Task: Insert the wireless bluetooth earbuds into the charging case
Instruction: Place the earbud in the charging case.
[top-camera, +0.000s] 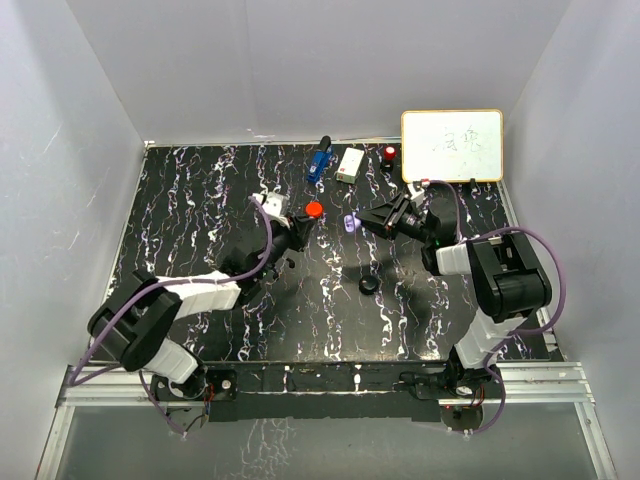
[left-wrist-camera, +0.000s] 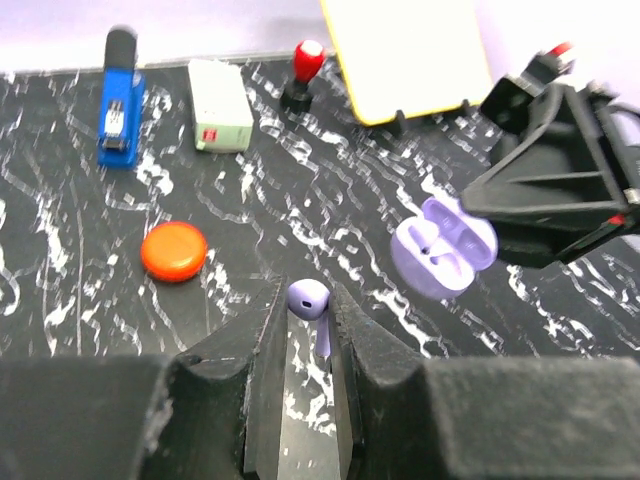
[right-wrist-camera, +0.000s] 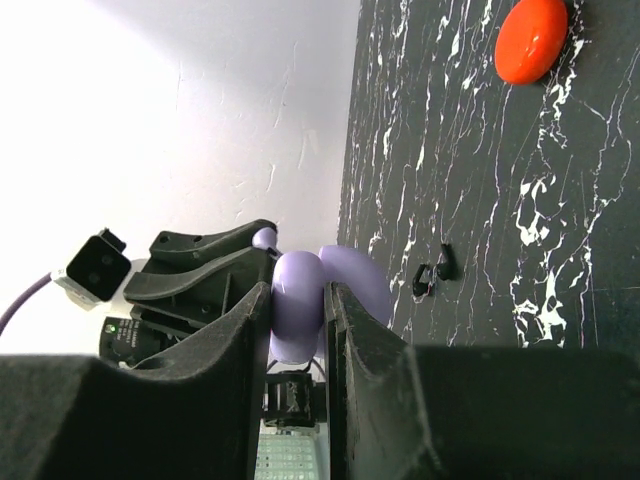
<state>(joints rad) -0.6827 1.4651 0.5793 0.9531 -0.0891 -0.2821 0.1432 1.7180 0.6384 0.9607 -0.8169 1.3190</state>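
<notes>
Tips of our left pincer (left-wrist-camera: 308, 305) pinch a lavender earbud (left-wrist-camera: 308, 295), its rounded end about level with them. We see our right pincer (right-wrist-camera: 298, 300) clamped on the open lavender charging case (left-wrist-camera: 445, 248), near the earbud, ahead and to its right. A red case (left-wrist-camera: 173, 250) lies on the counter (left-wrist-camera: 300, 180), left of the earbud.

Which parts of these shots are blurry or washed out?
Left wrist view: near jaws soft, the lavender earbud between them fairly sharp. Right wrist view: jaws gripping the lavender case blur too, white wall washed out. Top view: evenly lit, whiteboard writing faint.
</notes>
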